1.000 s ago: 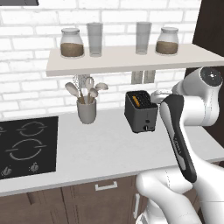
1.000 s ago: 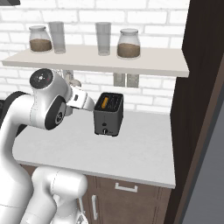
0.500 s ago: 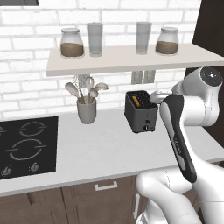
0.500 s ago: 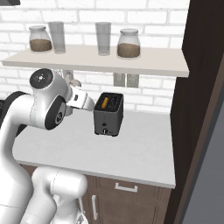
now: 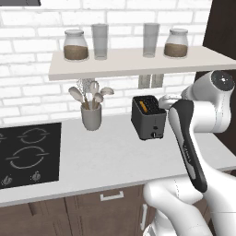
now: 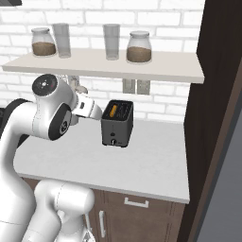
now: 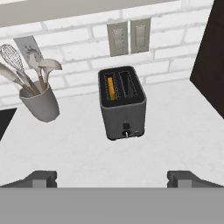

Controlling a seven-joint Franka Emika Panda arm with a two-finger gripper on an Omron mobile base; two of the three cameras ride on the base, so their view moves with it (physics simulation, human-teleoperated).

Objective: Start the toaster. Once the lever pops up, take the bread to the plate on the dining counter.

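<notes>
Toaster (image 7: 122, 103) sits on tabletop (image 7: 87, 153) near wall, bread (image 7: 112, 88) upright in 1 slot. Gripper (image 7: 111, 178) fully open, empty, hanging well back. Slice likely light, crumbly; pinch its exposed top edge.

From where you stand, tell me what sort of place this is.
A kitchen, rendered: a white worktop carries a toaster and a utensil crock, a black hob sits alongside, and jars line the shelf.
</notes>
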